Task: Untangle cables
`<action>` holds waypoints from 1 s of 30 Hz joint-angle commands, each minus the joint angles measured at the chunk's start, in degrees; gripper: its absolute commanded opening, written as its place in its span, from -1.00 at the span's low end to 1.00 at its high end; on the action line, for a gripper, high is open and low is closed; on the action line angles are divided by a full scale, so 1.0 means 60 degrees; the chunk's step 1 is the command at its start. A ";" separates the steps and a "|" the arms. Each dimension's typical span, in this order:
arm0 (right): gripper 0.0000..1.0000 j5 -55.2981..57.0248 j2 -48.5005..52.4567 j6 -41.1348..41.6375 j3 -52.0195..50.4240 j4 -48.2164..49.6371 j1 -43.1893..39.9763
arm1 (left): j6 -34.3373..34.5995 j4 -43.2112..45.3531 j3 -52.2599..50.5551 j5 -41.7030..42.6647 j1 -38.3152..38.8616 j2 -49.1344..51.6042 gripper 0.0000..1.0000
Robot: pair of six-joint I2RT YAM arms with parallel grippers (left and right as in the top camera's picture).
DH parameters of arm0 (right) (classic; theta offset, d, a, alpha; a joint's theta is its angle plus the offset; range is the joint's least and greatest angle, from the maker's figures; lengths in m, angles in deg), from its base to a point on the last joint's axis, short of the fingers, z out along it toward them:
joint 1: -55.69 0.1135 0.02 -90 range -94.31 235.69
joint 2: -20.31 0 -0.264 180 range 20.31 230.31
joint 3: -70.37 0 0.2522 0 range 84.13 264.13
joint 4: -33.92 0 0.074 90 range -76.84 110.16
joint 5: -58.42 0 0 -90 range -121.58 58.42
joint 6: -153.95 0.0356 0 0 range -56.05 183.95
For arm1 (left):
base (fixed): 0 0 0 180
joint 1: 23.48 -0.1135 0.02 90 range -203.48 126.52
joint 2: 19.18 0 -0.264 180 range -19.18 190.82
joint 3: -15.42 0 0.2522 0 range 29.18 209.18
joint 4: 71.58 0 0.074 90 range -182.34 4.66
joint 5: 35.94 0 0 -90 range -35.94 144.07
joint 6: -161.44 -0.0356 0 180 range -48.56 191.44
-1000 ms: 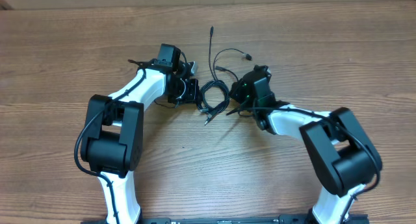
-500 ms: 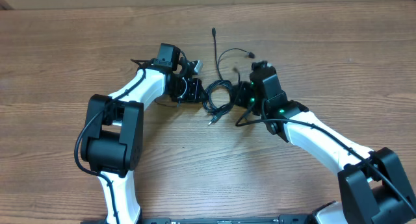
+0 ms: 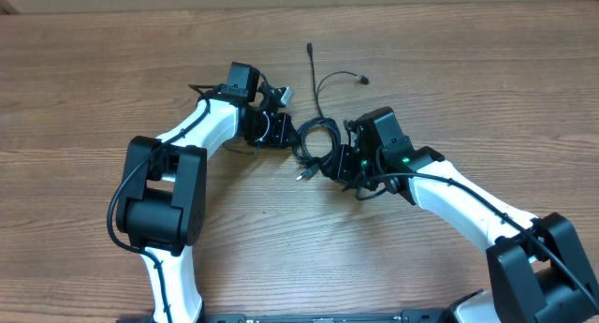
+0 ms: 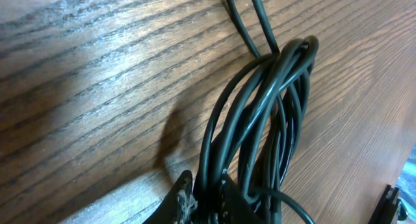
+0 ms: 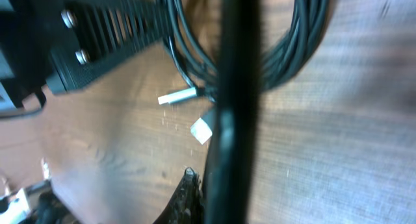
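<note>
At the middle of the table (image 3: 487, 70), the cables (image 4: 276, 81) sit coiled, the left gripper (image 4: 205, 198) pinched tight on the coil and the right gripper (image 3: 343, 161) closed on one strand. Separate slowly, watching for tightening knots.

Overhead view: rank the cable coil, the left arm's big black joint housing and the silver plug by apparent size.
1. black joint housing (raised, so nearer the camera)
2. cable coil
3. silver plug

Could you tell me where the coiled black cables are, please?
Overhead, the coiled thin black cables lie on the wooden table between the left pincer and the right pincer.
</note>
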State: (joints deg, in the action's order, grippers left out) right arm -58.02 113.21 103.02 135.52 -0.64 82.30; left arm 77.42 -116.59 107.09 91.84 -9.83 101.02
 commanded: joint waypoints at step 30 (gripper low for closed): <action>-0.92 0.2149 0.0554 0.0805 0.0000 0.1515 -0.0157 | -0.2146 0.0168 -0.0084 0.4459 -0.0295 0.0197 -0.75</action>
State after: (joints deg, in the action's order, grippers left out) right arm -48.18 115.00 104.94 135.52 6.46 81.56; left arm 66.32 -115.52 107.05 115.34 -12.21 101.28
